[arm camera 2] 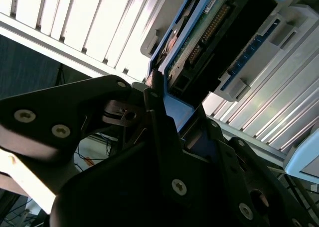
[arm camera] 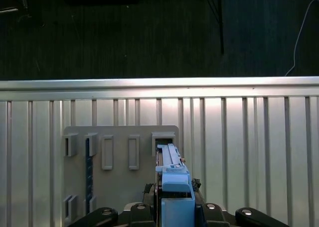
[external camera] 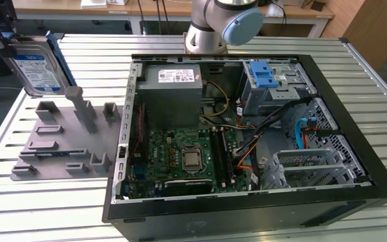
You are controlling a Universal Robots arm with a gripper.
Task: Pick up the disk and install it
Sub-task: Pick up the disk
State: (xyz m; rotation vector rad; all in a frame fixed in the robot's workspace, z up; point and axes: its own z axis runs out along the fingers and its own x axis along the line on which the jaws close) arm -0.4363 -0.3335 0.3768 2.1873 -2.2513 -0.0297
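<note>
The disk (external camera: 38,68) is a silver hard drive with a blue-and-white label and a blue frame. It hangs upright at the exterior view's far left, above the grey holder plate (external camera: 62,138). My gripper (external camera: 5,46) is shut on its top edge. In the first wrist view the disk (arm camera: 172,179) shows edge-on between the black fingers (arm camera: 144,209), over the holder plate (arm camera: 119,187) and one of its slots. The second wrist view shows the disk's circuit-board side (arm camera 2: 209,30), with my gripper (arm camera 2: 167,95) clamped on the blue frame.
An open computer case (external camera: 344,101) lies on the slatted metal table (external camera: 52,212) to the right of the holder plate. Inside it are a grey power supply box (external camera: 173,96), a green motherboard (external camera: 187,156) and a metal drive cage with a blue latch (external camera: 266,78). The arm's base (external camera: 220,25) stands behind the case.
</note>
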